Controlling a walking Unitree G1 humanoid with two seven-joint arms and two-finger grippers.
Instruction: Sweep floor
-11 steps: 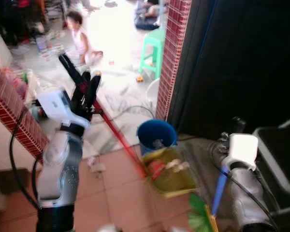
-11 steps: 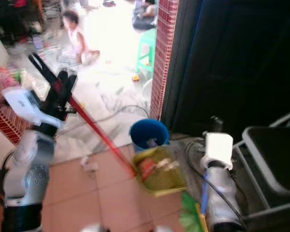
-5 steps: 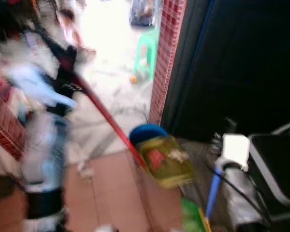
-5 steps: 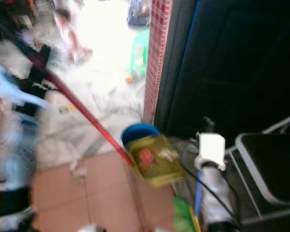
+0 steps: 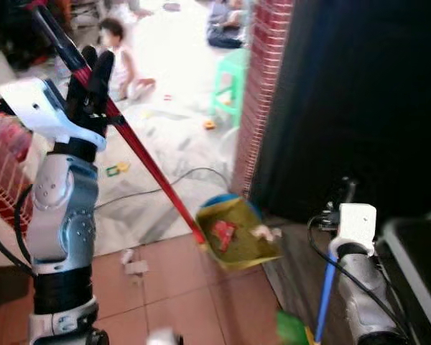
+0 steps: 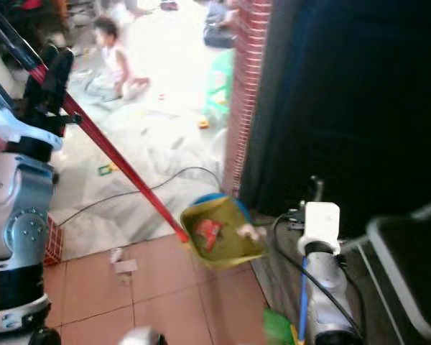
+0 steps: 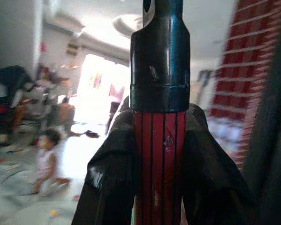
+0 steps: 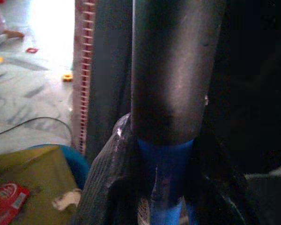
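My left gripper [image 5: 90, 70] is raised at the left and shut on the red dustpan handle [image 5: 148, 164], which slants down to the right. The yellow-green pan [image 5: 237, 233] hangs tilted over a blue bucket [image 5: 228, 199], hiding most of it. A red wrapper [image 5: 221, 231] and white scraps lie in the pan. In the left wrist view the red handle [image 7: 159, 159] sits clamped between both fingers. My right gripper [image 5: 343, 210] is shut on the blue broom handle [image 5: 325, 287]; green bristles [image 5: 291, 332] show at the bottom edge. The right wrist view has the blue handle [image 8: 165, 185] between the fingers.
A child [image 5: 121, 56] sits on the bright floor beyond, with another person [image 5: 226, 14] farther back. A green stool [image 5: 231, 77] stands by the brick pillar [image 5: 262, 100]. A cable [image 5: 174, 180] crosses the floor. Paper scraps [image 5: 133, 263] lie on the tiles. A black-topped step stool or chair is at right.
The camera has swung and blurred in between. My left arm has risen with the handle, and the pan now hangs higher, over the blue bucket. The right arm still holds the broom.
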